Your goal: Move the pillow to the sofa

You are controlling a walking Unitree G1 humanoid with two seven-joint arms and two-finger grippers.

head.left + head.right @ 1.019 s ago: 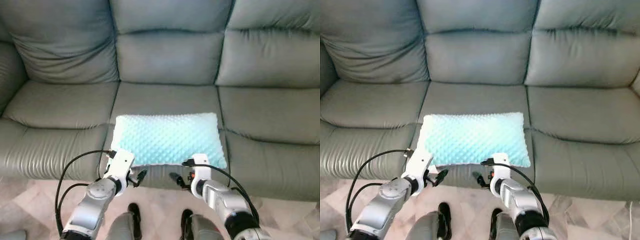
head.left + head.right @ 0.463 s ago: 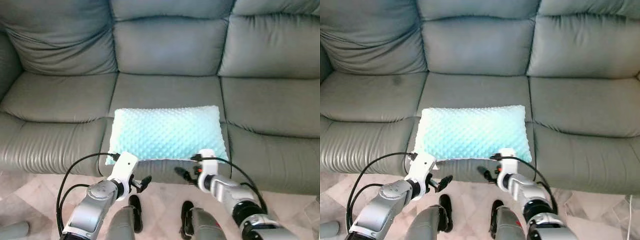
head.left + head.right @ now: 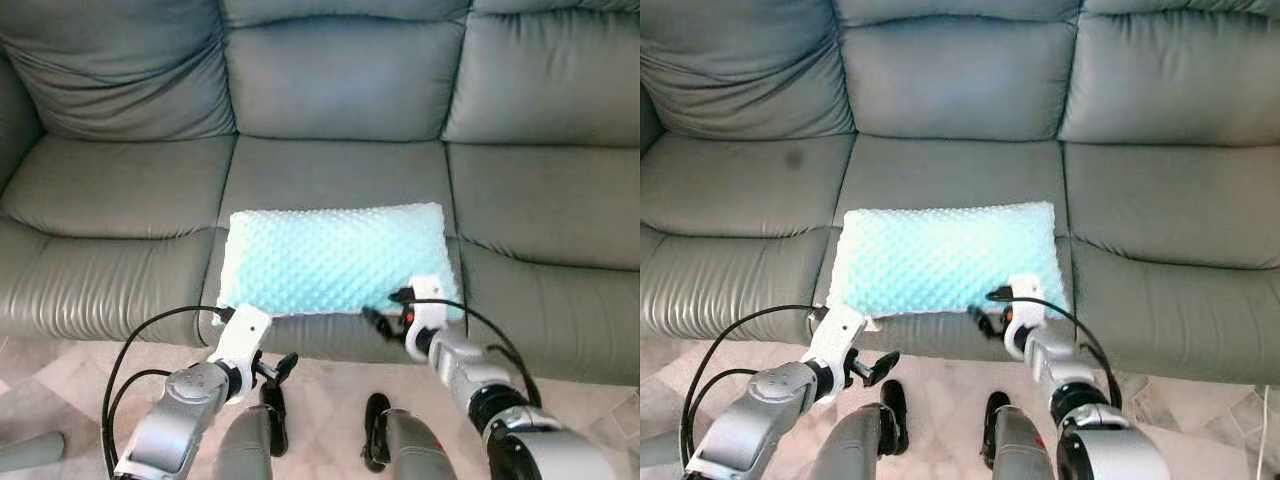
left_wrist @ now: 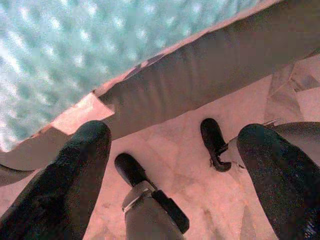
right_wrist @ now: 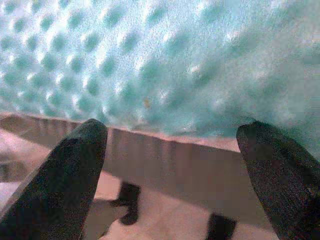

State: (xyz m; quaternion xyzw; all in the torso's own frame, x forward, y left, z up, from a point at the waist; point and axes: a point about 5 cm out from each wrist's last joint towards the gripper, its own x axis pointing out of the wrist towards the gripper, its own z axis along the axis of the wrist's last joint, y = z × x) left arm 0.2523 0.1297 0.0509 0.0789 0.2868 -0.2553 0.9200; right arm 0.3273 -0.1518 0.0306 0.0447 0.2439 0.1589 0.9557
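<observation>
A light turquoise dotted pillow (image 3: 335, 258) lies flat on the middle seat of a grey-green leather sofa (image 3: 120, 190), its front edge at the seat's front rim. My right gripper (image 3: 379, 322) is open, right at the pillow's front right corner; in the right wrist view the pillow (image 5: 150, 60) is close before the spread fingers (image 5: 75, 170). My left gripper (image 3: 279, 369) is open too, higher up, in front of the sofa's front face and the pillow's front left corner. Its wrist view shows the pillow (image 4: 60, 55), the seat front and my feet (image 4: 131, 170).
The sofa has three seats with tall back cushions (image 3: 335, 80); the left and right seats are bare. Pale marbled floor tiles (image 3: 330, 400) run along the sofa's front. My two dark feet (image 3: 375, 410) stand close to it. A grey object (image 3: 25, 462) lies at the floor's lower left.
The view has drifted a little. My right gripper has moved forward to the pillow's front right corner. My left gripper has sunk slightly, away from the pillow. The pillow lies as before.
</observation>
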